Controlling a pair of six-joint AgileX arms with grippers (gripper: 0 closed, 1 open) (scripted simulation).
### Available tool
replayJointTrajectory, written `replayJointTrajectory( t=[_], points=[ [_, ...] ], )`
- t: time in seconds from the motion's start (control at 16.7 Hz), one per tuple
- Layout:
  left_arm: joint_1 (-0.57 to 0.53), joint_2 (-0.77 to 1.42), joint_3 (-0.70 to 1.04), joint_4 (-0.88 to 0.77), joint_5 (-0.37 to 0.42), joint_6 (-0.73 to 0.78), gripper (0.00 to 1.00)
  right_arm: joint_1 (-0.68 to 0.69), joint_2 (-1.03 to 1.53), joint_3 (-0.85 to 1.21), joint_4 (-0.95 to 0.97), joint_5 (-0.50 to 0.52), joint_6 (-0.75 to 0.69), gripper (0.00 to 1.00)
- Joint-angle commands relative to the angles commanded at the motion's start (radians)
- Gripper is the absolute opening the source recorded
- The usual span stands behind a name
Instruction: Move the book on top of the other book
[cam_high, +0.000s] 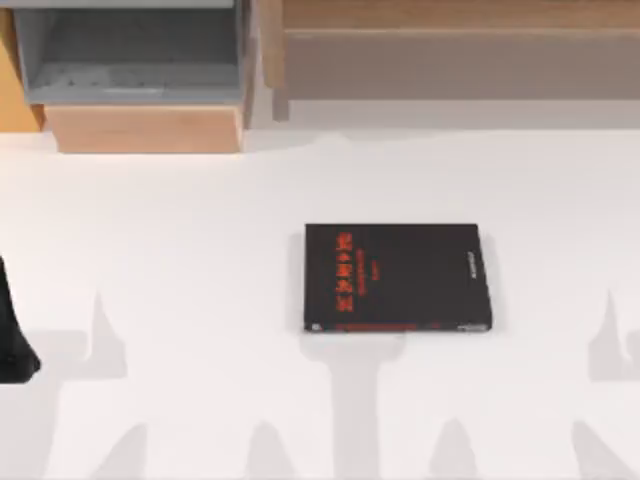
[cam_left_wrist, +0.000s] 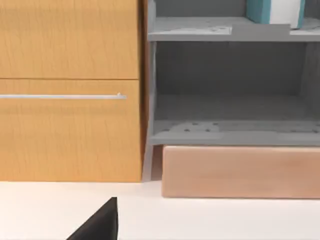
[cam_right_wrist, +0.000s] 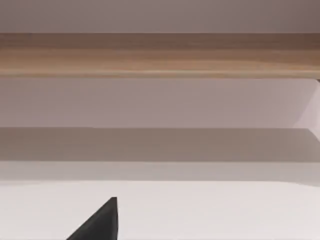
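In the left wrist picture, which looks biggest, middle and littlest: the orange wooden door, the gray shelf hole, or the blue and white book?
1. The orange wooden door looks biggest.
2. The gray shelf opening comes next, though it runs off the picture's edge, so that is unsure.
3. The teal and white book looks smallest, cut off on the upper shelf.

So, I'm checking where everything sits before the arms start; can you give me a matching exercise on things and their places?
Things:
1. black book
2. teal and white book
3. left arm
4. metal handle

Places:
A. on an upper grey shelf of the cabinet
B. at the table's left edge
C. flat on the white table, near the middle
D. across the wooden cabinet front

Pairs: 1-C, 2-A, 3-B, 4-D
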Motion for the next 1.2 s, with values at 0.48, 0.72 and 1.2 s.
replayJointTrajectory(
  t=[0.48, 0.72, 1.2],
  points=[
    [-0.040, 0.221, 0.189, 0.097, -0.033, -0.003, 1.00, 0.000, 0.000, 0.000, 0.000, 0.000, 0.000, 1.00],
    [-0.090, 0.576, 0.432, 0.219, -0.076, -0.005, 1.00, 0.000, 0.000, 0.000, 0.000, 0.000, 0.000, 1.00],
    [-0.196, 1.464, 0.953, 0.481, -0.169, -0.010, 1.00, 0.000, 0.000, 0.000, 0.000, 0.000, 0.000, 1.00]
  ],
)
